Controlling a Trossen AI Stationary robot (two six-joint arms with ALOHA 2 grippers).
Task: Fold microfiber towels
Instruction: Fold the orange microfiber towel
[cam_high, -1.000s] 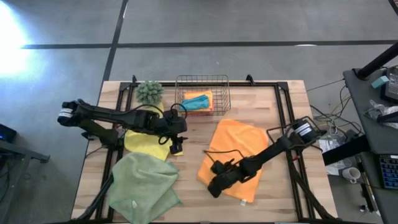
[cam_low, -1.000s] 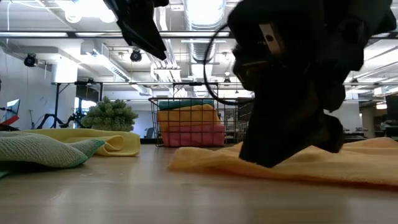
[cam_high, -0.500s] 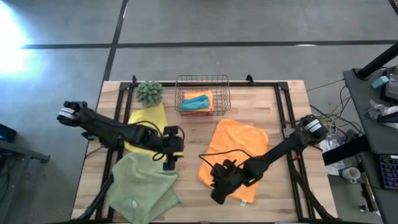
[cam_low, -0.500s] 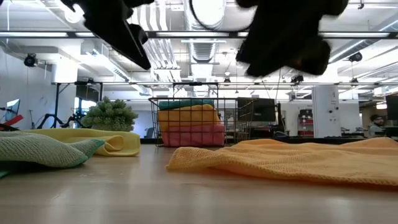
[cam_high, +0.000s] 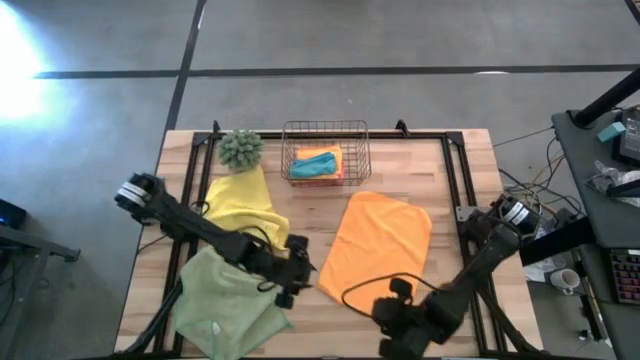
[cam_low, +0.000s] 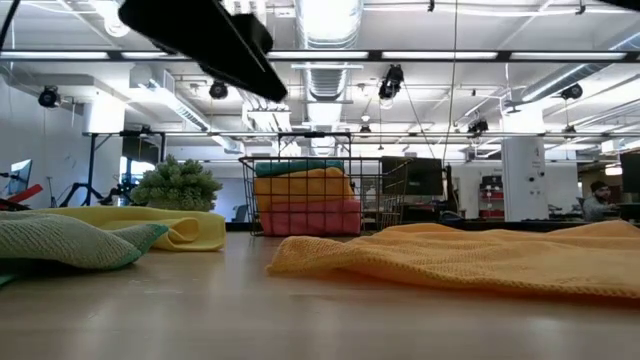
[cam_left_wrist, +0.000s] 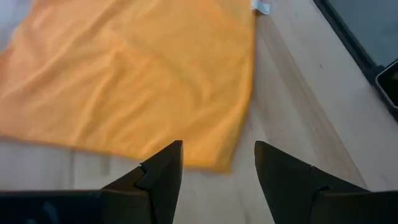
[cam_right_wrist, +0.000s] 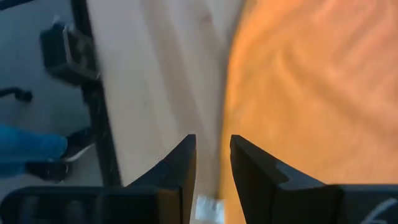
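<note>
An orange towel (cam_high: 378, 245) lies spread flat on the table's right half; it also shows in the low view (cam_low: 450, 262). My left gripper (cam_high: 297, 278) hovers open just left of its near left corner, with the towel ahead of it (cam_left_wrist: 124, 81). My right gripper (cam_high: 392, 318) is open and empty above the towel's near edge (cam_right_wrist: 298, 93). A yellow towel (cam_high: 240, 200) and a sage green towel (cam_high: 225, 310) lie at the left. Teal, orange and pink towels sit folded in the wire basket (cam_high: 325, 150).
A spiky green ball plant (cam_high: 241, 147) stands at the far left beside the basket. Black frame rails (cam_high: 455, 190) run along the table's sides. Bare wood (cam_high: 310, 215) shows between the yellow and orange towels. A person's shoe and leg (cam_right_wrist: 37, 152) show beyond the table edge.
My right gripper has lifted off the orange towel's near left part and gone toward the table's near edge and right. The towel now lies flat. My left gripper has gone from beside the yellow towel toward the near edge, to the orange towel's near left corner.
</note>
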